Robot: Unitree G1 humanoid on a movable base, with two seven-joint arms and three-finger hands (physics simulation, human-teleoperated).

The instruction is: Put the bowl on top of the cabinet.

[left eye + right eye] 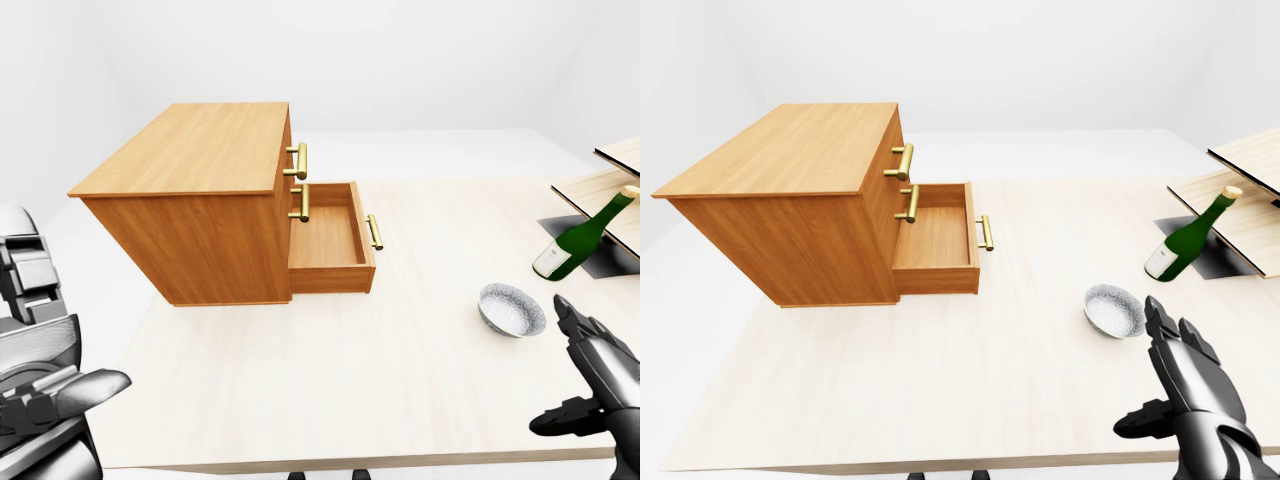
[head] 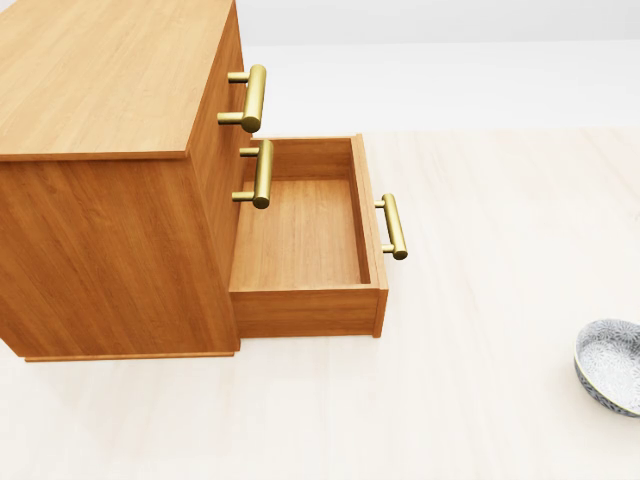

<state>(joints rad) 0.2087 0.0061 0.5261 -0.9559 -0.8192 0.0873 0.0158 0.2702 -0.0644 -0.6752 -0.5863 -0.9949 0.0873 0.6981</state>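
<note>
A grey speckled bowl (image 1: 1113, 309) rests upright on the pale table, right of the wooden cabinet (image 1: 190, 150); the head view cuts the bowl (image 2: 612, 365) off at its right edge. The cabinet's flat top is bare. Its lower drawer (image 1: 330, 240) stands pulled out and holds nothing. My right hand (image 1: 1160, 360) hovers low at the right of the right-eye view, just below the bowl and apart from it, fingers spread open. At the bottom left of the left-eye view my left hand (image 1: 85, 375) is open and holds nothing.
A green bottle (image 1: 1188, 240) leans at the right, beside a wooden shelf piece (image 1: 1240, 205) and a dark opening in the table. Brass handles (image 2: 255, 98) stick out from the cabinet's drawer fronts. The table's near edge runs along the bottom of both eye views.
</note>
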